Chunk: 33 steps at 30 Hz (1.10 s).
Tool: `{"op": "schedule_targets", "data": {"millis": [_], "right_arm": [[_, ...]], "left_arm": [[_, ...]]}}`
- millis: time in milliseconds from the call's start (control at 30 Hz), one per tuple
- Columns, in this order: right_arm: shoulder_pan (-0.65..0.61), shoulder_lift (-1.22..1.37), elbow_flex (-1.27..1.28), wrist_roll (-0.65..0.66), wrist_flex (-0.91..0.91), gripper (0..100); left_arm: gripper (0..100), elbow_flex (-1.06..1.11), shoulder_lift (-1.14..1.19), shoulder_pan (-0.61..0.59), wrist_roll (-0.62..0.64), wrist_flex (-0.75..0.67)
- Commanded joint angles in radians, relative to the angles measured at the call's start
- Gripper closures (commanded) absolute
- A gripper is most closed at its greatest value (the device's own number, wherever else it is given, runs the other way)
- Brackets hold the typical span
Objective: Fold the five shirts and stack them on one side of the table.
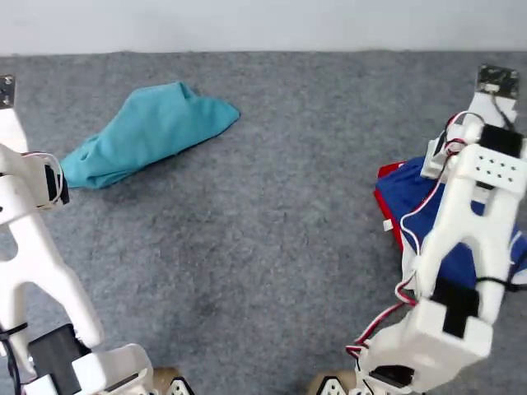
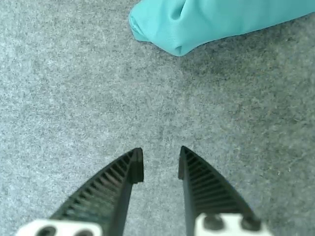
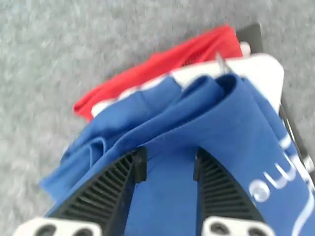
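Lying bunched and unfolded toward the far left of the grey tabletop [image 1: 272, 247], the teal shirt [image 1: 152, 132] stretches in a loose wedge, its narrow end beside the left arm [image 1: 33, 239]. The left pincer [image 2: 160, 164] hovers over bare tabletop near that end of the shirt but apart from it. Its two ribbed black fingers are spread a little, with nothing between them.

At the right edge of the tabletop sits a pile. A blue shirt [image 3: 236, 128] with white lettering lies on top, rumpled into folds along one side. A white garment [image 3: 256, 69] shows under it, and a red shirt [image 3: 187, 51] sticks out at the pile's edge lower down. In the high view the right arm [image 1: 469, 247] reaches over this pile and covers much of it. The right pincer [image 3: 167, 164] is just above the blue shirt with its fingers parted and no cloth pinched – whether the tips touch the fabric cannot be told.
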Motion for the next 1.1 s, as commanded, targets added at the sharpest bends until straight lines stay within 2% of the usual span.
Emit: {"op": "schedule_targets", "data": {"millis": [0, 133, 300, 700, 767, 967, 1067], "right_arm": [[-0.015, 0.054, -0.003, -0.012, -0.11, 83.0], [-0.027, 0.073, -0.003, -0.012, -0.166, 83.0], [-0.065, 0.044, -0.02, -0.011, -0.142, 83.0], [-0.085, -0.226, -0.141, -0.002, 0.262, 83.0], [-0.088, -0.252, -0.141, 0.014, 0.325, 83.0], [-0.15, -0.285, -0.141, 0.219, 0.529, 83.0], [-0.148, -0.312, -0.106, 0.252, 0.541, 83.0]], "left_arm": [[88, -0.004, -0.014, 0.008, 0.008, 0.017], [88, -0.002, -0.014, 0.008, 0.008, 0.017], [88, -0.002, -0.012, 0.008, 0.008, 0.017], [88, 0.008, -0.006, 0.009, 0.008, 0.009], [87, 0.035, -0.005, 0.009, 0.008, -0.038], [86, 0.107, 0.015, 0.008, 0.0, -0.29], [82, 0.088, 0.133, 0.018, -0.055, -0.339]]}}
